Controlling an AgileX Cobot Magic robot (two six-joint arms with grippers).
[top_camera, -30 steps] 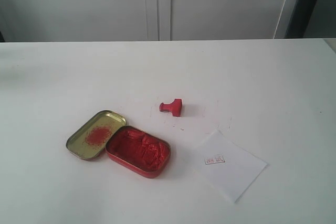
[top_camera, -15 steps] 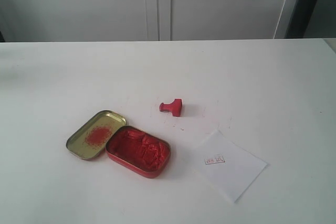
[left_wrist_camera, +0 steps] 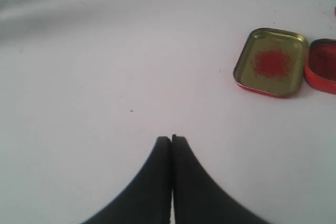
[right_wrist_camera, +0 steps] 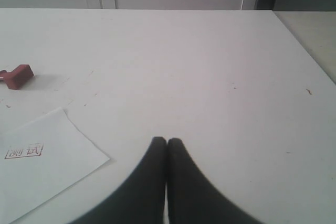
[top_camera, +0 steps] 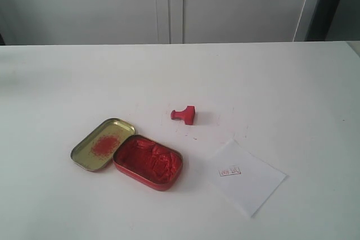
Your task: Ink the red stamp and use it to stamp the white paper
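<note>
The red stamp (top_camera: pixel 184 114) lies on its side near the middle of the white table, also seen in the right wrist view as the red stamp (right_wrist_camera: pixel 17 76). The white paper (top_camera: pixel 246 177), bearing a small red imprint, lies toward the front right; the right wrist view shows this white paper (right_wrist_camera: pixel 39 163) too. The red tin of ink paste (top_camera: pixel 148 161) sits open at the front left. Neither arm appears in the exterior view. My left gripper (left_wrist_camera: pixel 171 139) is shut and empty over bare table. My right gripper (right_wrist_camera: pixel 167 141) is shut and empty beside the paper's corner.
The gold tin lid (top_camera: pixel 102 144) with a red smear lies touching the ink tin's left side, and shows in the left wrist view as the gold lid (left_wrist_camera: pixel 271 62). White cabinet doors (top_camera: pixel 169 4) stand behind the table's far edge.
</note>
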